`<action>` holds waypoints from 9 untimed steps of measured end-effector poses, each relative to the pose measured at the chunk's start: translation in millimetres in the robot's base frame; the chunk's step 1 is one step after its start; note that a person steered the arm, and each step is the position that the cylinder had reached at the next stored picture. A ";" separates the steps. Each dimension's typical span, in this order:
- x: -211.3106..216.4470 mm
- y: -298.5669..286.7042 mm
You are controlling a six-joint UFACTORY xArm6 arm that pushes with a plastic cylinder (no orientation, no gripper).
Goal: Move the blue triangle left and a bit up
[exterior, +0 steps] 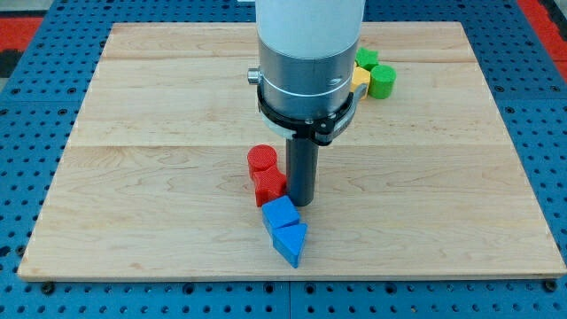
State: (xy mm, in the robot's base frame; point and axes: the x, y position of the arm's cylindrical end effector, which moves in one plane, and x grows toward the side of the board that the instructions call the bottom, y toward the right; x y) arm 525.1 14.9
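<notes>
The blue triangle (291, 243) lies near the bottom middle of the wooden board (142, 133), pointing toward the view's bottom. A blue cube-like block (280, 213) touches it just above and to the left. My tip (302, 203) is the lower end of the dark rod, standing just above and right of the blue cube-like block, above the triangle. A red cylinder (261, 159) and a red block (267, 185) stand immediately left of the rod.
A green cylinder (382, 81), a green block (366, 59) and a yellow block (360, 78) cluster at the view's top right, partly hidden behind the arm's body (306, 62). A blue pegboard (35, 80) surrounds the board.
</notes>
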 end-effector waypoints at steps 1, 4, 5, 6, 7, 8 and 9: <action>-3.8 0.0; 92.7 71.7; 93.9 68.7; 93.9 60.7; 93.4 41.4; 93.2 2.2; 93.8 -35.6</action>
State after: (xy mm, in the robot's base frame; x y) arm 618.8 -20.7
